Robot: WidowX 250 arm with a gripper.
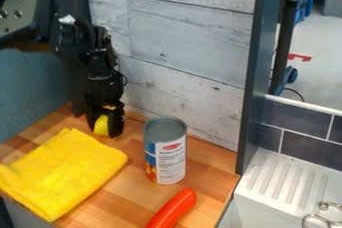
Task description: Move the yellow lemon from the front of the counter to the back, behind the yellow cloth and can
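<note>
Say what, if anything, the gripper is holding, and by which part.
The gripper appears to hold a small yellow object by its sides, between its fingers.

One can (165,152), one folded yellow cloth (63,173), one red sausage-shaped item (172,209) and one small yellow object (101,126): one of each kind. Toward four o'clock, one white ribbed drainboard (274,192), two metal loops (323,205).

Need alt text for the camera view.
Black two-finger gripper grasping a rounded yellow object at the back of a wooden counter. In front: folded yellow cloth at left, upright tin can at center, red sausage at bottom edge; white ridged drainboard at right.
</note>
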